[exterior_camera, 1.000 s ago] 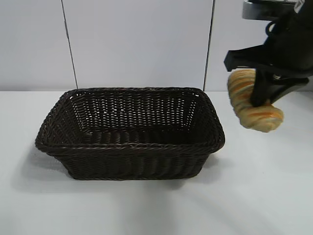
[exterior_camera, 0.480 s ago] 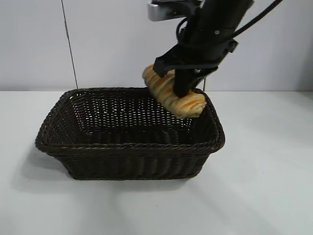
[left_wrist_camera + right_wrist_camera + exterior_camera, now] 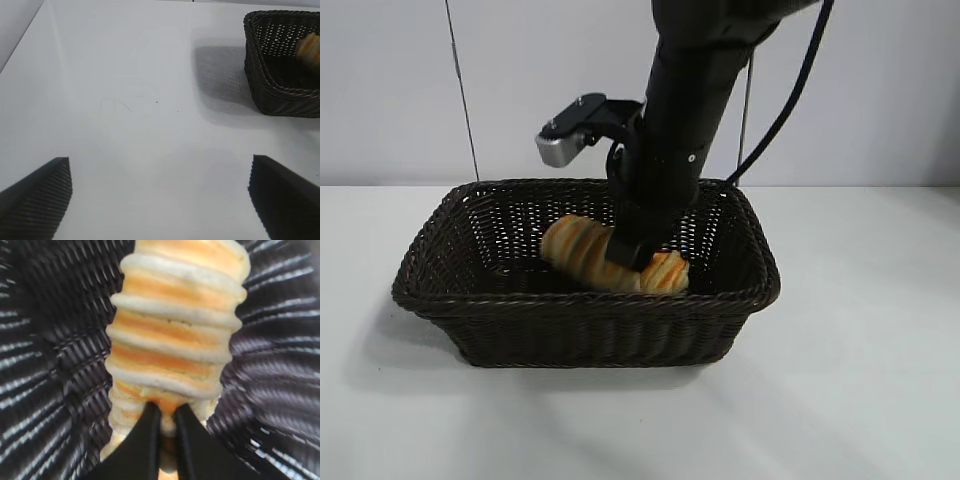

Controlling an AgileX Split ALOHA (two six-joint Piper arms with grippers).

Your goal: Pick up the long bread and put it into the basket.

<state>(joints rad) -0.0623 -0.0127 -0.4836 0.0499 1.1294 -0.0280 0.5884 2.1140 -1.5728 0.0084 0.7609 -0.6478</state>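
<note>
The long bread (image 3: 595,257), pale tan with orange stripes, lies low inside the dark brown wicker basket (image 3: 590,300), right of its middle. My right gripper (image 3: 630,258) reaches down into the basket and is shut on the long bread; in the right wrist view the fingers pinch the loaf (image 3: 177,335) near one end, with basket weave (image 3: 45,340) all round. My left gripper (image 3: 160,195) is open and empty above bare table, well away from the basket (image 3: 280,85).
The basket stands on a white table (image 3: 860,380). A pale wall with vertical seams rises behind it. The right arm's black cable loops above the basket's back right corner.
My right gripper has carried the long bread from outside the basket's right side leftward over the rim and down into the basket.
</note>
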